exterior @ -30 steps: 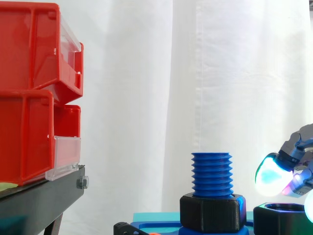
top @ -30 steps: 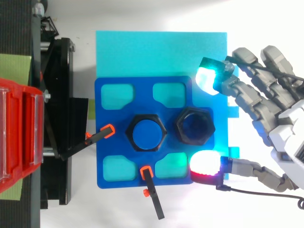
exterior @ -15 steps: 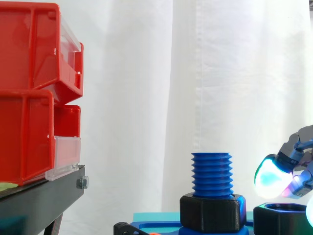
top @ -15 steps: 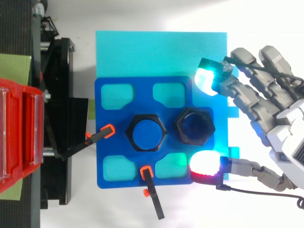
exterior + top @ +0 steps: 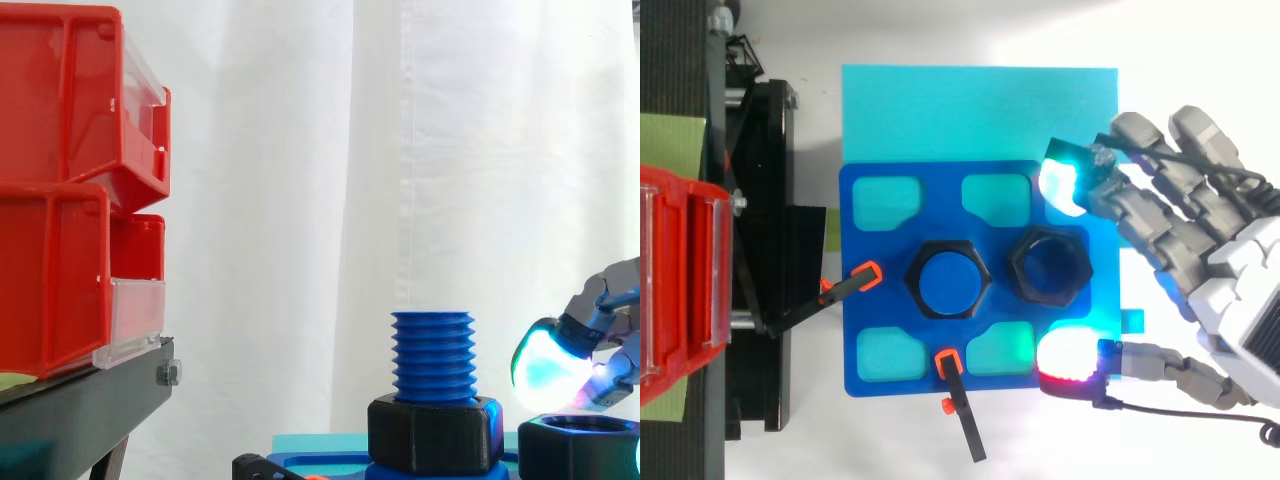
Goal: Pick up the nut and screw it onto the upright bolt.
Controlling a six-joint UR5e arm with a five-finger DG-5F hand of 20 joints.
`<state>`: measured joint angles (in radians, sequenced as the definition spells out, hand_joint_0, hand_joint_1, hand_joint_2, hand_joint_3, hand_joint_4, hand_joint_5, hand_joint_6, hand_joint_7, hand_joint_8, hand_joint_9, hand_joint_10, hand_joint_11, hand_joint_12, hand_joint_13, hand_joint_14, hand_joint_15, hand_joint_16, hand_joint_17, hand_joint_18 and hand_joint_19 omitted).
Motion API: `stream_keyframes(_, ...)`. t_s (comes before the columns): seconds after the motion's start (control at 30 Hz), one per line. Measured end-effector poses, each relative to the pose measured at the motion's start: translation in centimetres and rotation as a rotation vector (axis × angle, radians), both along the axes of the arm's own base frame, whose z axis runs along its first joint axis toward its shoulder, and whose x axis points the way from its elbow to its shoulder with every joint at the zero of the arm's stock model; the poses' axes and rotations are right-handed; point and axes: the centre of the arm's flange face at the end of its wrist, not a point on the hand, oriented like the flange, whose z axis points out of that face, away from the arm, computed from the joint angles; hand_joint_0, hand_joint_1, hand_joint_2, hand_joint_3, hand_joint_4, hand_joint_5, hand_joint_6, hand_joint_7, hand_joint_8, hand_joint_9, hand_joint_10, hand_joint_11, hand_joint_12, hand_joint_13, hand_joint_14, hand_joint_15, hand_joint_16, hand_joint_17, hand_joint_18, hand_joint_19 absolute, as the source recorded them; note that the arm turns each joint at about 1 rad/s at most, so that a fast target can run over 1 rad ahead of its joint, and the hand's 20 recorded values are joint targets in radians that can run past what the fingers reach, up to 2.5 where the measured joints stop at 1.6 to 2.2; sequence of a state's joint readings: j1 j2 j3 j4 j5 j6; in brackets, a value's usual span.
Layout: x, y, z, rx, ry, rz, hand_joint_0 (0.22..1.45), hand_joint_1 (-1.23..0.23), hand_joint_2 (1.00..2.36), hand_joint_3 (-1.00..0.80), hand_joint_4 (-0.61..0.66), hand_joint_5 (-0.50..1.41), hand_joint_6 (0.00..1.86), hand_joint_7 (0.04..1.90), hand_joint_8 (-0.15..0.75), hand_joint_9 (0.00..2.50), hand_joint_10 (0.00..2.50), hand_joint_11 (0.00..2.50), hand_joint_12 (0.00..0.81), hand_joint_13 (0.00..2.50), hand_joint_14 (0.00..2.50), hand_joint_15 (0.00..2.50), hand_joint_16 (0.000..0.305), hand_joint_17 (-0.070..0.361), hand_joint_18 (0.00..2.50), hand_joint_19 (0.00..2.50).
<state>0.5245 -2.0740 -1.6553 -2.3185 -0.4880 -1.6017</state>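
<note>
I am holding my hand [image 5: 1240, 295] wide open at the 3 o'clock side of the black hexagonal plastic nut [image 5: 1048, 266], with nothing in my fingers. The nut is sitting loose in its pocket on the blue cut-out fixture plate [image 5: 875, 310], just beside the blue threaded plastic bolt [image 5: 433, 358] and at the bolt's 3 o'clock from above. The bolt is standing upright in a black hexagonal collar [image 5: 433, 432].

My cyan-glowing pad [image 5: 1062, 185] is hovering at the nut's 1 o'clock and my red-glowing thumb pad [image 5: 1070, 358] at its 5 o'clock, both apart from it. From the side, the cyan pad [image 5: 545, 365] is hanging just above the nut's rim.

I am judging the risks like this. The two pads are not sitting opposite each other across the nut, so closing from here could squeeze it off-centre and spin it or pop it out sideways. Gripping on corners instead of flats could let it slip as I lift. Bolt and nut are close neighbours, so a stray finger could knock the threads. If the nut is tilting as it meets the bolt's top, it could cross-thread and jam.
</note>
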Motion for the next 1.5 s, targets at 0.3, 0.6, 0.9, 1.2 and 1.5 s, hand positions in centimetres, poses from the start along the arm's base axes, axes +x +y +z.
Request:
stream_keyframes(0.3,-0.1,-0.2,-0.2,-0.017,0.025,0.028,0.43,-0.69,1.0,-0.5,0.36,-0.19,0.5,1.07,0.322,0.38,0.0,0.0,0.416,0.28,0.0,0.0,0.054,0.122,0.14,0.0)
stream_keyframes(0.6,-0.1,-0.6,-0.4,-0.022,0.041,0.039,0.45,-0.67,1.0,-0.5,0.37,-0.17,0.5,1.21,0.323,0.41,0.0,0.0,0.406,0.32,0.0,0.0,0.051,0.115,0.2,0.0)
stream_keyframes(0.9,0.0,-1.6,-0.4,-0.031,0.052,0.039,0.48,-0.64,1.0,-0.5,0.35,-0.16,0.54,1.29,0.32,0.46,0.0,0.0,0.386,0.36,0.0,0.0,0.048,0.107,0.25,0.0)
stream_keyframes(1.2,0.3,-3.0,-0.5,-0.037,0.059,0.044,0.55,-0.63,1.0,-0.5,0.3,-0.18,0.68,1.13,0.311,0.49,0.0,0.0,0.365,0.38,0.0,0.0,0.044,0.099,0.28,0.0)
stream_keyframes(1.5,0.4,-3.7,-0.4,-0.04,0.06,0.049,0.56,-0.64,1.01,-0.43,0.28,-0.2,0.81,1.05,0.315,0.51,0.0,0.0,0.357,0.4,0.0,0.0,0.043,0.097,0.29,0.0)
